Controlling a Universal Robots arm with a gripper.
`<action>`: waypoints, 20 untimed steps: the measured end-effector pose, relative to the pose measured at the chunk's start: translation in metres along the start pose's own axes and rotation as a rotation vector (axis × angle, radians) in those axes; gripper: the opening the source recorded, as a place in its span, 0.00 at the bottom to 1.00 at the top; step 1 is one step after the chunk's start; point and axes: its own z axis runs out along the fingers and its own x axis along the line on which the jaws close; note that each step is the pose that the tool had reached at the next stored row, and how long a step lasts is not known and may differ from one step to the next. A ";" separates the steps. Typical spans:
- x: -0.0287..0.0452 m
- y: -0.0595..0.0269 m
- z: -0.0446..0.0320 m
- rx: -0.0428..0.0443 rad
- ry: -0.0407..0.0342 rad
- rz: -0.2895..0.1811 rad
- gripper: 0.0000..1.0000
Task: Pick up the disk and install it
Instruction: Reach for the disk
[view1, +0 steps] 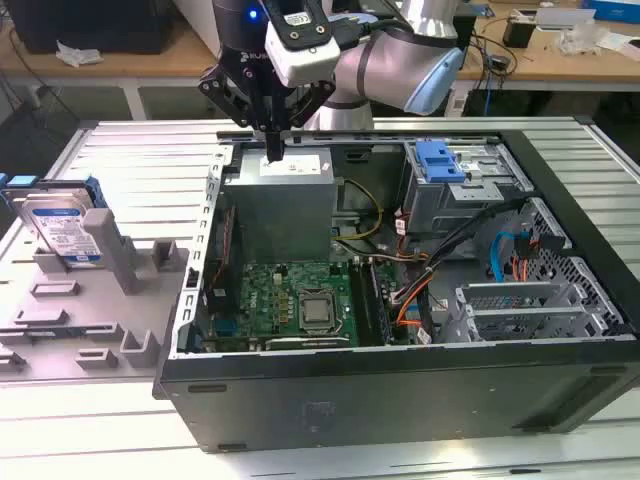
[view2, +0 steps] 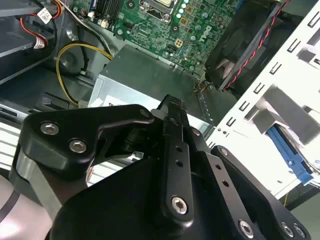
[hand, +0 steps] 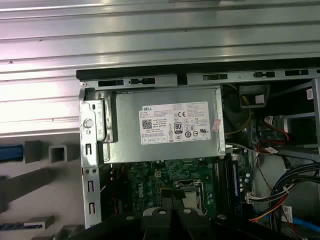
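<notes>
Pincer (view1: 274, 152) is closed with fingers pressed together and nothing held, pointing down over the far edge of the grey box (view1: 285, 205) with the white sticker, inside the open computer case (view1: 400, 385); can't tell if the tip touches the box. The disk (view1: 62, 228) stands upright in a grey holder (view1: 112, 262) on the ribbed table (view1: 140, 150), outside the case at the exterior view's left, well apart from the pincer. A green circuit board (view1: 290, 295) lies just near of the grey box.
</notes>
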 end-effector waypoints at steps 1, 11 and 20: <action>0.0000 0.0000 0.0000 0.0000 0.0001 0.000 0.11; 0.0000 0.0000 0.0000 0.0000 0.0000 0.000 0.11; 0.0105 0.0012 -0.0002 0.0002 -0.0004 0.009 0.11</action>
